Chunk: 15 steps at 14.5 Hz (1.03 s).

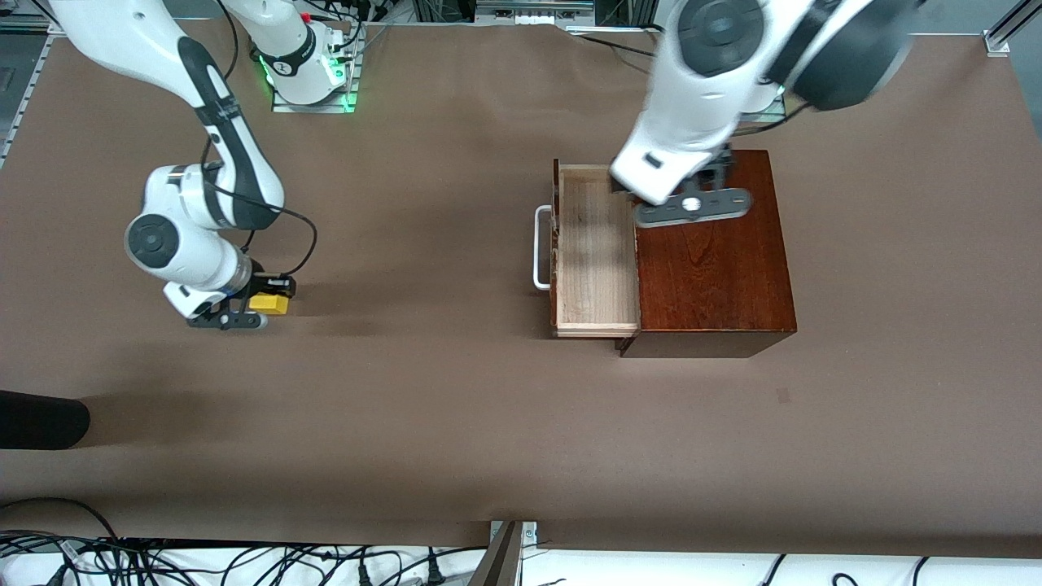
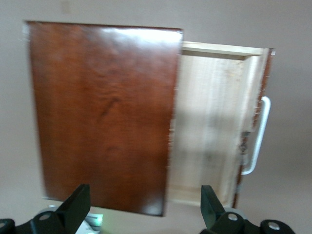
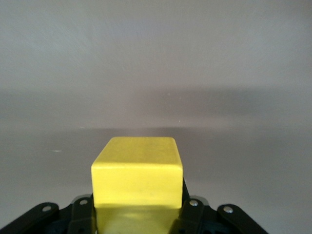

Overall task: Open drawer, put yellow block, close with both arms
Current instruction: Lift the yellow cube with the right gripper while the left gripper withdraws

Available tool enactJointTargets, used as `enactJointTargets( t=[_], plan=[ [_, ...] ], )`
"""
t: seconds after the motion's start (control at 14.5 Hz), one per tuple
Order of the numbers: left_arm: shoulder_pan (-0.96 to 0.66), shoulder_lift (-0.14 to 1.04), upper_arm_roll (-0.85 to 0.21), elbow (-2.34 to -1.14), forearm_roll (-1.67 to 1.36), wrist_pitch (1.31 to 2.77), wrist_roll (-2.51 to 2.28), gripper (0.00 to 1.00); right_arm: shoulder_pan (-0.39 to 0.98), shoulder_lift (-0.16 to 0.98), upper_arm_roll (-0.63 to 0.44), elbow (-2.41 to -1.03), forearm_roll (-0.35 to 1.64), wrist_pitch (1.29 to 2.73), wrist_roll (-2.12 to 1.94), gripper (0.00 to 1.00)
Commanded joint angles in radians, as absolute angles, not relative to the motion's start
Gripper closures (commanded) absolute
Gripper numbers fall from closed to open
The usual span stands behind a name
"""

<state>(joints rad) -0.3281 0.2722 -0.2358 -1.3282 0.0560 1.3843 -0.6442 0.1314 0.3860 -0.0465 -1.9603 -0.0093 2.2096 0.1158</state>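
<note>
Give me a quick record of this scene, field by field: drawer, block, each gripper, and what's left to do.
drawer: pulled open from the box, nothing inside, handle toward the right arm's end
block: yellow, in the right gripper, not yet in the drawer
right gripper: shut on the block, low over the table toward the right arm's end
left gripper: open, holding nothing, over the box top
left to do: carry block into drawer, then close it
</note>
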Motion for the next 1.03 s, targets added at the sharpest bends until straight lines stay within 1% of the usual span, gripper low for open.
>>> enactJointTargets(
  t=[0.0, 0.21, 0.41, 0.62, 0.76, 0.83, 0.96],
  plan=[
    [-0.240, 0.161, -0.239, -1.413, 0.011, 1.333, -0.504, 0.00, 0.172, 0.390, -0.038, -1.751, -0.003, 2.012, 0.181, 1.00],
    [-0.187, 0.101, -0.189, -1.449, -0.001, 1.316, -0.372, 0.00, 0.227, 0.402, -0.038, -1.581, 0.015, 1.844, 0.250, 1.00],
    [-0.184, 0.019, -0.079, -1.528, -0.031, 1.322, -0.255, 0.00, 0.297, 0.423, -0.038, -1.456, 0.078, 1.750, 0.366, 1.00],
    [-0.184, -0.032, -0.006, -1.581, -0.031, 1.342, -0.192, 0.00, 0.421, 0.428, -0.038, -1.401, 0.080, 1.744, 0.567, 1.00],
    [-0.184, -0.058, 0.029, -1.630, -0.032, 1.379, -0.157, 0.00, 0.495, 0.454, -0.038, -1.347, 0.080, 1.743, 0.706, 1.00],
    [-0.184, -0.070, 0.040, -1.652, -0.032, 1.394, -0.144, 0.00, 0.529, 0.477, -0.038, -1.316, 0.080, 1.743, 0.777, 1.00],
    [-0.184, -0.075, 0.041, -1.655, -0.032, 1.397, -0.144, 0.00, 0.601, 0.514, -0.038, -1.275, 0.080, 1.747, 0.904, 1.00]
  ],
)
